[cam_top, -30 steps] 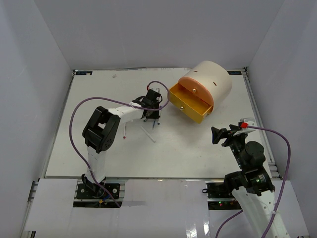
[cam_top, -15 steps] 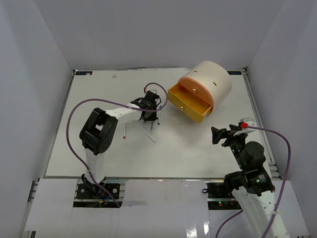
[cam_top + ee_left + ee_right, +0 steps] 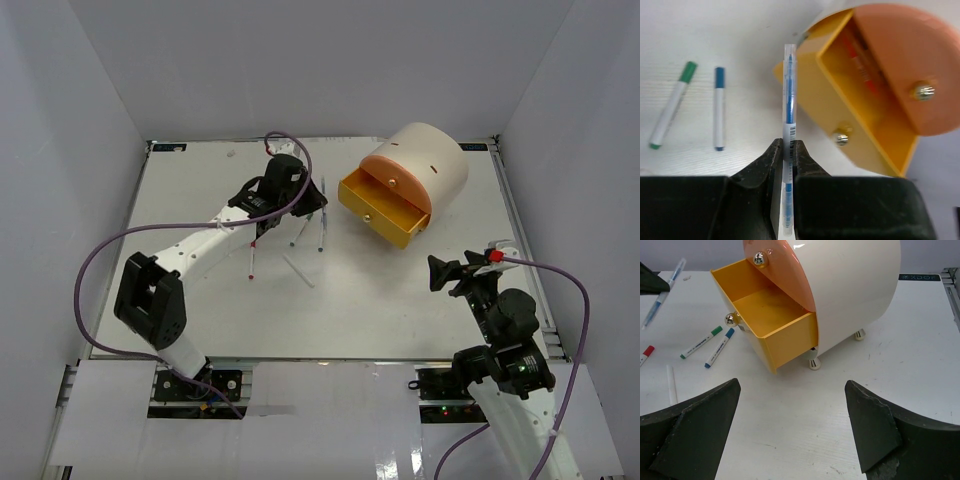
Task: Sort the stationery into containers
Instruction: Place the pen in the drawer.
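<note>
The blue pen (image 3: 789, 100) is clenched near its middle in the left gripper (image 3: 788, 146), held clear of the counter (image 3: 715, 30) with its free end pointing to 12 o'clock in the wrist view. Gripped there, about half of its length sticks out, which should help drop it in end first. The open yellow drawer (image 3: 865, 150) lies at 4 o'clock from the pen tip, with red pens (image 3: 860, 65) already inside, so it looks like the target. At 9 o'clock a green marker (image 3: 670, 110) and a blue marker (image 3: 719, 110) lie unsorted. The right gripper (image 3: 791, 405) hangs released, facing the organiser (image 3: 850, 285), probably keeping out of the way.
</note>
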`<state>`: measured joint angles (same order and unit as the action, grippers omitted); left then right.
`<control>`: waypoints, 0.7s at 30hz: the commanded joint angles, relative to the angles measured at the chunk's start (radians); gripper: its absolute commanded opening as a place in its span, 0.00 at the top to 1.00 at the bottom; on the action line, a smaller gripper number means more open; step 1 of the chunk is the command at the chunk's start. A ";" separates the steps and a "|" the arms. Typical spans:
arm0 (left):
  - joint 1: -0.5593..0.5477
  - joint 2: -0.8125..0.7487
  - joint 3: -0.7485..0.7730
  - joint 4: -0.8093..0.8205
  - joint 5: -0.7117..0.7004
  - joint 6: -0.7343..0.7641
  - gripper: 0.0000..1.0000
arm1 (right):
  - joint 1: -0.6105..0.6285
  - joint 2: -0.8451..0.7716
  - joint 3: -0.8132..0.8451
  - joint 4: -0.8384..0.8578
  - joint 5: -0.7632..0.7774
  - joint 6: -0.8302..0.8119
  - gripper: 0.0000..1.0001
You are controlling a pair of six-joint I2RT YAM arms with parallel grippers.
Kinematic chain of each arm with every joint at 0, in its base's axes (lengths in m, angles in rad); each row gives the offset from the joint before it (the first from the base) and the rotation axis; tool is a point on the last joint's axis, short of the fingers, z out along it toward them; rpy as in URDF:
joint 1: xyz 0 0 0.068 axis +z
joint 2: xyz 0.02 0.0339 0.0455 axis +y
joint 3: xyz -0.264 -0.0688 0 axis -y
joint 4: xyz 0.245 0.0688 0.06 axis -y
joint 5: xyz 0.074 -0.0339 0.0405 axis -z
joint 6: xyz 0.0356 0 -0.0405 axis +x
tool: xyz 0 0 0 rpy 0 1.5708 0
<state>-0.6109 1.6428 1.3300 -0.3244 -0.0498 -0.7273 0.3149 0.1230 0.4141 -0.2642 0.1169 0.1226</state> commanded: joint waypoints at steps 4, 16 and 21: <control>-0.015 -0.064 0.001 0.229 0.090 -0.317 0.94 | 0.004 -0.026 -0.001 0.046 0.018 -0.009 0.09; -0.136 0.109 0.090 0.433 -0.131 -0.508 0.89 | 0.006 -0.045 -0.001 0.048 0.029 -0.008 0.09; -0.176 0.161 0.115 0.464 -0.217 -0.521 0.87 | 0.004 -0.049 -0.001 0.046 0.029 -0.005 0.09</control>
<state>-0.7700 1.8107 1.4033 0.0887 -0.1822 -1.2083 0.3149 0.0860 0.4141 -0.2615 0.1295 0.1226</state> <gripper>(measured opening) 0.198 0.911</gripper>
